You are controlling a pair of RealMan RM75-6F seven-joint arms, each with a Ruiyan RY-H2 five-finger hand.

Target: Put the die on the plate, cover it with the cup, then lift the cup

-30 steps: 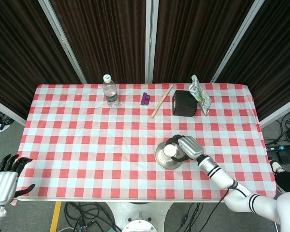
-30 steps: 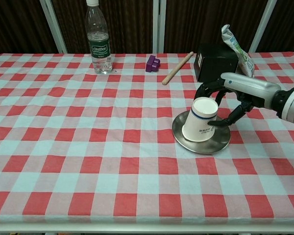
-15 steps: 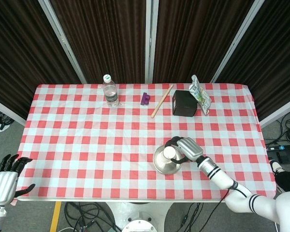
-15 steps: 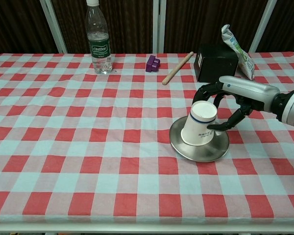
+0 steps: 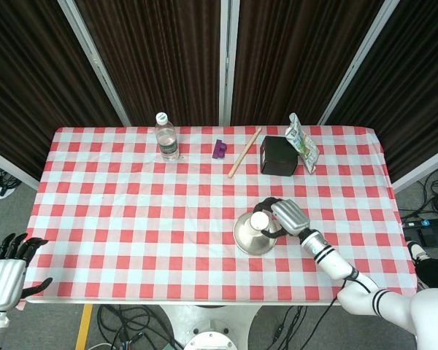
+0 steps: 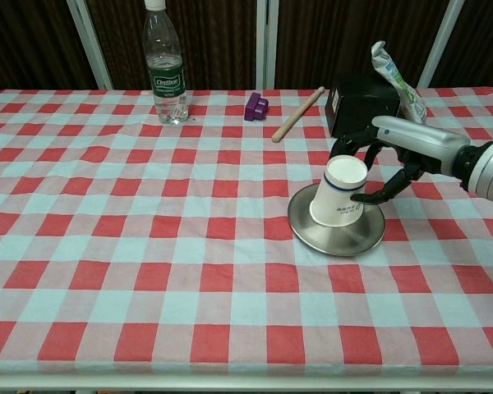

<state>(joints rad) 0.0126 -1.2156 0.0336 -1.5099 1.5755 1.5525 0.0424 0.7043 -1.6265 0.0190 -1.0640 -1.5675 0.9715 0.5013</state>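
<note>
Between curled fingers (image 6: 368,197), upturned cup (image 6: 339,193), plate (image 6: 337,236)

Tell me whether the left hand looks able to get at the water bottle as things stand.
Probably yes. The left hand hangs open off the table's near left corner, and the checked cloth between it and the water bottle at the far edge shows nothing in the way, though it is a long stretch.

Dark pleated curtains (image 5: 153,58) behind the checked table (image 5: 131,219) — cables (image 5: 131,317) on grey floor.

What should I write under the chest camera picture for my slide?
Right hand grips an upside-down paper cup on a metal plate.
</note>
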